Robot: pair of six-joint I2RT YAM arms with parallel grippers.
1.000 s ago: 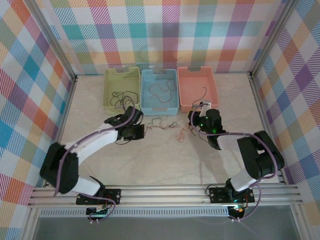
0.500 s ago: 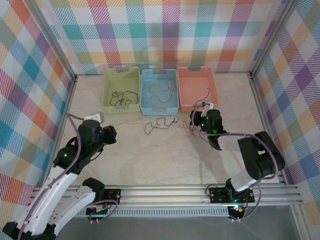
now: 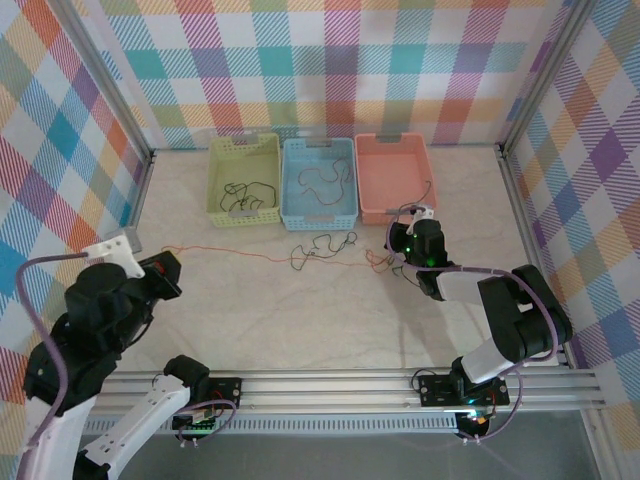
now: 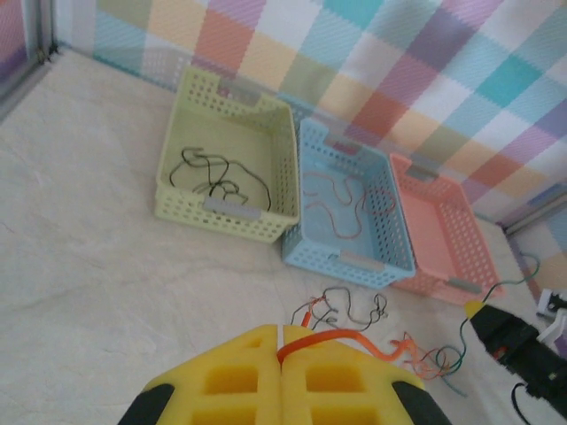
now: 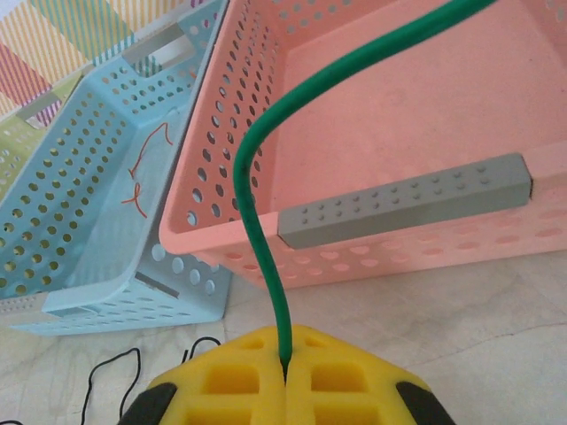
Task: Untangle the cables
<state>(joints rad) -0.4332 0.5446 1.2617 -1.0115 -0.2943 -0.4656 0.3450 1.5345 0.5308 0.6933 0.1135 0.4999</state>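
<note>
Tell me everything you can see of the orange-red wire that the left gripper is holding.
The orange-red wire is very thin and flexible, with a smooth coating that looks like plastic insulation. One end is pinched between the shut yellow fingers of the left gripper, where it bends into a small loop. From there it runs nearly straight and taut across the pale table into the tangle of wires in front of the salmon basket, where its far end is lost.

Plaid walls (image 3: 350, 60), lime basket (image 3: 243, 218), blue basket (image 3: 320, 222), salmon basket (image 3: 390, 170), orange cable (image 4: 332, 336), green cable (image 5: 257, 221), yellow fingers (image 4: 230, 376).
</note>
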